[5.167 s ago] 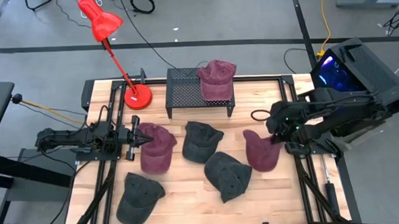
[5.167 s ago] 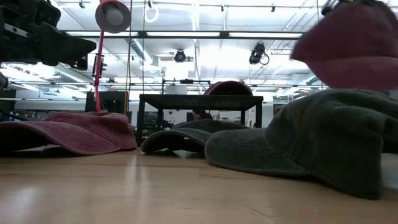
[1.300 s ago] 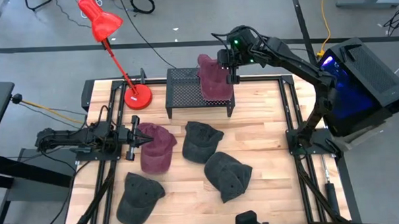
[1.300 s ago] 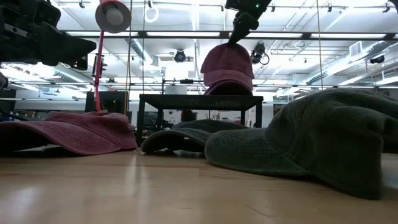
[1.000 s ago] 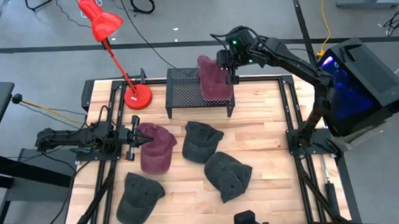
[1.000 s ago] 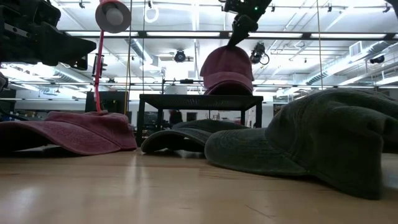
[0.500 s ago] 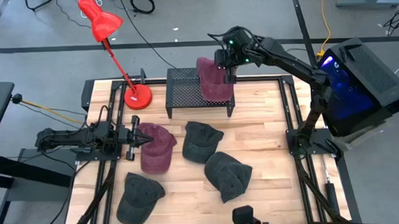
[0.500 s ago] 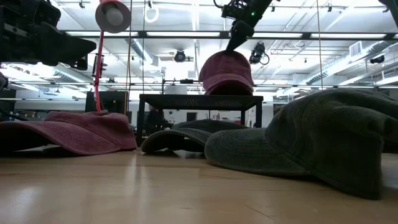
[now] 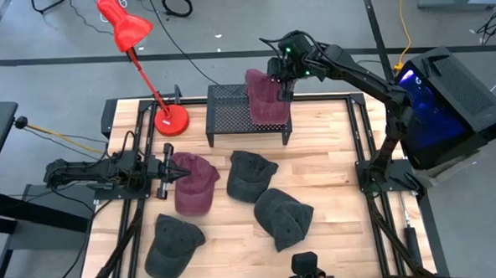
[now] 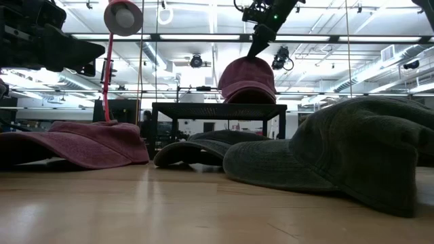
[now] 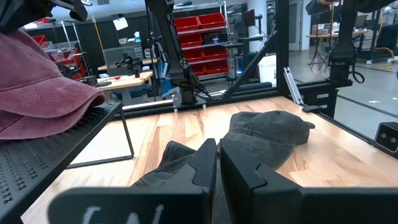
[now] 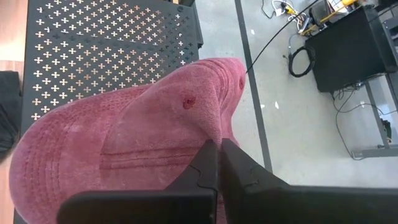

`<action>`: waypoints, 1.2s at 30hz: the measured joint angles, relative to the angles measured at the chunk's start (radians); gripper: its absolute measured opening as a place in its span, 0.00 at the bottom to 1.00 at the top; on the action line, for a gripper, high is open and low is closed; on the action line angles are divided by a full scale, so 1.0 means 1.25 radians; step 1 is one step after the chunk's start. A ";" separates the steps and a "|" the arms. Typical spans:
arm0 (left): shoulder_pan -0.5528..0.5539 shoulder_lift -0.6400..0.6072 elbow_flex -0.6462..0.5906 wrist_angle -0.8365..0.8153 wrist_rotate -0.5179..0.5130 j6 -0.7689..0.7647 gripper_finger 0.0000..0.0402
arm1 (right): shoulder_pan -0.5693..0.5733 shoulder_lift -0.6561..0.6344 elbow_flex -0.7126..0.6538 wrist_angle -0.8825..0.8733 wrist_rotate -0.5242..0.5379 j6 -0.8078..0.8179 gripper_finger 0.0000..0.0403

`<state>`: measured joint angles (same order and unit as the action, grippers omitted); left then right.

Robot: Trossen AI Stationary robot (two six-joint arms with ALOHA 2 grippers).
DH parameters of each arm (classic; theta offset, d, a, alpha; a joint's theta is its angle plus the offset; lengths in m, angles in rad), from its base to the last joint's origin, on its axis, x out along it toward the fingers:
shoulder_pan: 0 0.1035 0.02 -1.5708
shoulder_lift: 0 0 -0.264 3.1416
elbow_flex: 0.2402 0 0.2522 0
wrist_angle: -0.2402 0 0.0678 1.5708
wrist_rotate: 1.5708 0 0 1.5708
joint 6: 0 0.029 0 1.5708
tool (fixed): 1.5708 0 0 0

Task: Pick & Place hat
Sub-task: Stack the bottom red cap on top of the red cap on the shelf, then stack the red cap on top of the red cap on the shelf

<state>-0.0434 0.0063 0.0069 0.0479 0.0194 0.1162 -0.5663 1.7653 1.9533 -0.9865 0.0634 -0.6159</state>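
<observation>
Hat in hand: one maroon cap sits on another maroon cap on the black mesh shelf at the back of the desk.
Right claw: above the shelf, fingers pinched together on the top cap's crown (the wrist view shows cloth between the tips).
Left claw: raised at the desk's left side, fingers closed with nothing between them, tips well above a third maroon cap.
Maroon caps: three (two stacked on the shelf, one on the desk).
Dark grey caps: three on the desk.
Lamp: one red desk lamp at the back left corner.
</observation>
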 joint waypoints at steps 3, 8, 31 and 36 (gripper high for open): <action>0.000 0.000 0.000 0.000 0.000 0.000 0.07 | 0.000 0.000 0.000 0.000 0.000 -0.001 0.01; 0.000 0.000 0.000 0.000 0.000 0.000 0.07 | 0.001 0.000 0.000 0.000 0.028 0.005 0.08; 0.000 0.000 0.000 0.000 0.000 0.000 0.07 | 0.007 -0.034 0.000 0.069 0.110 0.048 0.45; 0.000 0.000 0.000 0.000 0.000 0.000 0.07 | 0.013 -0.057 0.000 0.064 -0.001 0.067 0.46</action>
<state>-0.0435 0.0063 0.0069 0.0482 0.0195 0.1162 -0.5505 1.6943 1.9533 -0.9071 0.0623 -0.5326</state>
